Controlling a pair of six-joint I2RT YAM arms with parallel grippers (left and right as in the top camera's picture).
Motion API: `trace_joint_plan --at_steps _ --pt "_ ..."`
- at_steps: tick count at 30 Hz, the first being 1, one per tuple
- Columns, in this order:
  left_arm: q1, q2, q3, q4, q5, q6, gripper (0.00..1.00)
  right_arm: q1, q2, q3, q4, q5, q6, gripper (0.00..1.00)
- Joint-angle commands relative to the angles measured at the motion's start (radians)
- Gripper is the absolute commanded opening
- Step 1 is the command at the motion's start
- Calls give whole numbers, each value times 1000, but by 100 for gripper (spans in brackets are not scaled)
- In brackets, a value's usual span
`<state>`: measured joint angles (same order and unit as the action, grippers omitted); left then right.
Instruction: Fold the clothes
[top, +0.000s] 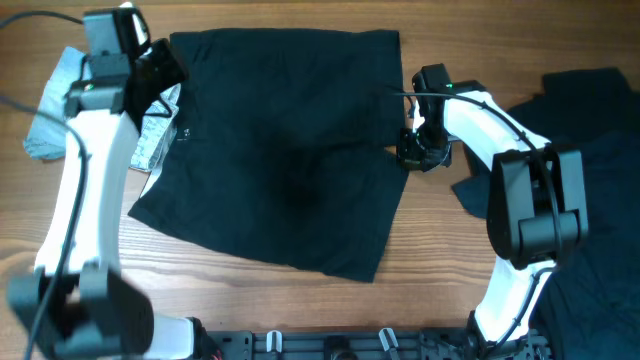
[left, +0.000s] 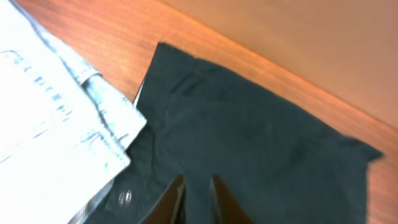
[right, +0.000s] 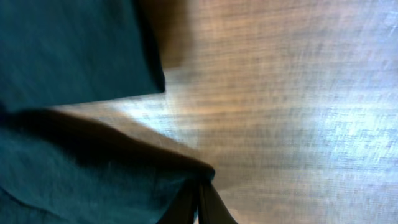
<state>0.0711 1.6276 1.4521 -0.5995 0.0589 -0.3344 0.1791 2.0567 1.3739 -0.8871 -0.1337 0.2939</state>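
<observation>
Only right jaws low — on black shorts (top: 280, 150)

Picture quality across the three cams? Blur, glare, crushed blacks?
Overhead: mostly sharp, evenly lit, but the black shorts read as one dark mass, folds barely visible. Left wrist: soft blur; the light denim is washed out. Right wrist: heaviest blur, bright glare across the table.

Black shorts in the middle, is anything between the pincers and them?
Nothing visible. The right pincer pinches the right edge of the black shorts; the left pincer sits over their left edge, beside the light denim pair.
</observation>
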Motion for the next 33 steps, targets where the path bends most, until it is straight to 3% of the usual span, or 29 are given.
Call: trace_joint_plan --at_steps 1,2,4,5,6,7,9,14,17,22,26,33 --pt "-3 -180 11 -141 -16 23 30 -74 34 -29 104 111 31 4" --pt "-3 -238 11 -204 -35 41 41 -104 34 -22 107 111 35 4" --pt "-3 -300 11 -272 -49 43 72 -158 32 -4 107 90 42 4" --pt "-3 -326 11 -298 -49 43 79 -185 31 12 106 39 -1 5" --pt "-3 -346 11 -320 -50 50 80 -205 26 28 98 -13 -48 9" --pt "-1 -363 11 -351 -61 65 79 -224 14 52 69 -52 -75 24" --pt "3 -365 10 -434 -98 40 78 -237 -23 78 19 -58 -85 33" --pt "13 -304 -20 -683 -179 -76 70 -238 -236 85 -125 -206 -138 39" --pt "37 -277 -59 -753 -241 -173 68 -231 -336 85 -185 -303 -135 40" --pt "156 -229 -293 -639 -177 -183 62 -175 -378 69 -266 -309 -110 41" --pt "208 -183 -454 -489 21 -53 64 -127 -377 18 -202 -308 -107 42" --pt "208 -34 -506 -428 27 17 65 -126 -377 6 -169 -255 -82 50"
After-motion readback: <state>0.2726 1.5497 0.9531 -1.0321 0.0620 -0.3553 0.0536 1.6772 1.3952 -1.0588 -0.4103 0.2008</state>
